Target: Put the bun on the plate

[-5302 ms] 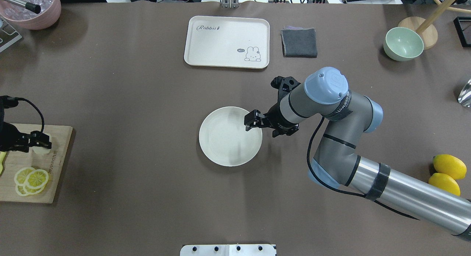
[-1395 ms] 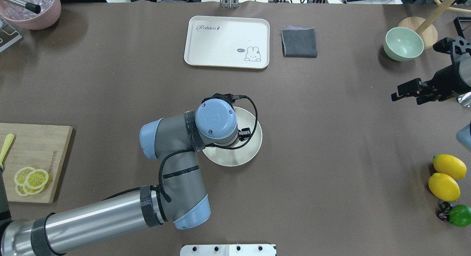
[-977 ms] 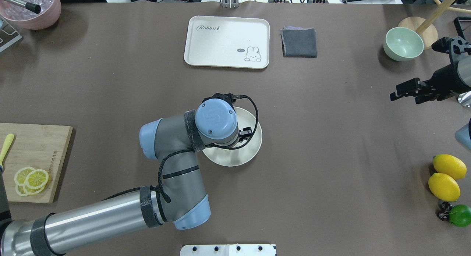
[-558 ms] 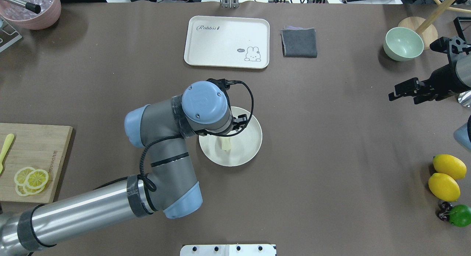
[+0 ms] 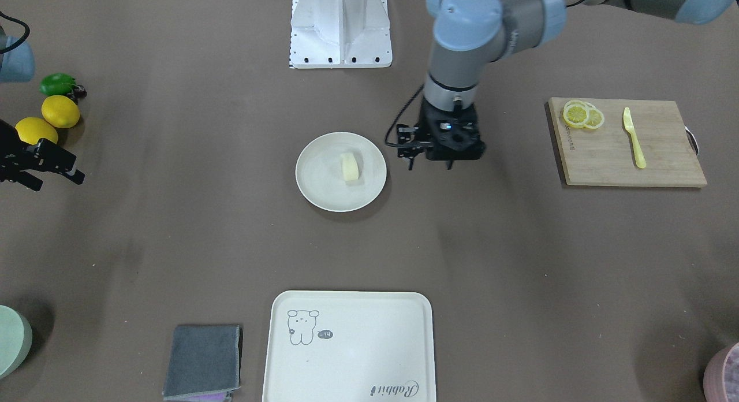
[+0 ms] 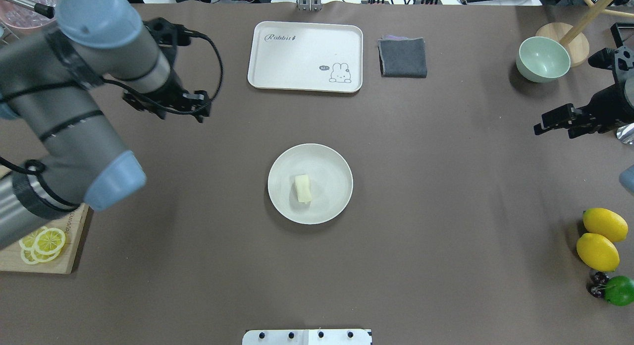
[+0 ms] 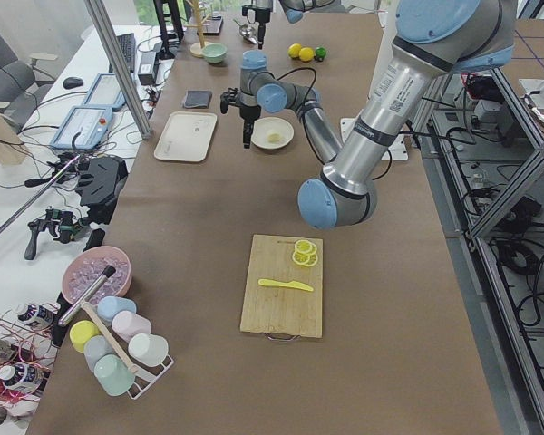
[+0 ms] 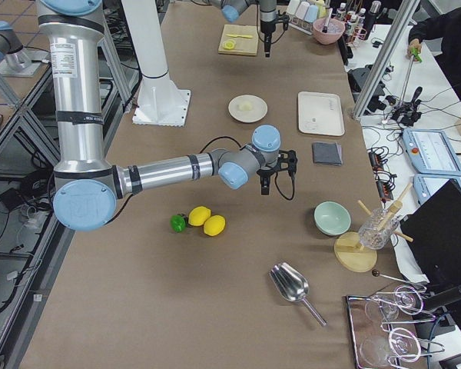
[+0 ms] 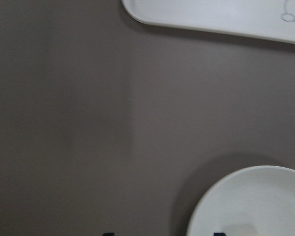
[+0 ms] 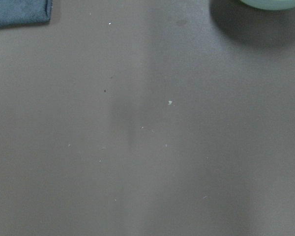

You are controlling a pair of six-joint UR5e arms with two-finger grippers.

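The bun lies flat on the plate, a little off-centre and well inside the rim, touching nothing else. Judged by how things lie, the placing looks done. The left gripper hangs raised over bare table off the plate's edge on the robot's left. It points straight down, its fingers are spread wide, and it holds nothing. That height and offset fit a hand kept clear, so that no finger can catch the soft bun or nudge the plate. Its wrist camera shows only a slice of the plate low in the corner and the tray above. The right gripper is far off at the table's right edge, near the bowl and short of the lemons. Its fingers are also apart and empty. It is still moving away to leave the middle free for the other arm. The board with its lemon slices lies well apart from the plate and is where the bun came from. What remains, if anything, is only for the left arm to go home without sweeping low across the plate.
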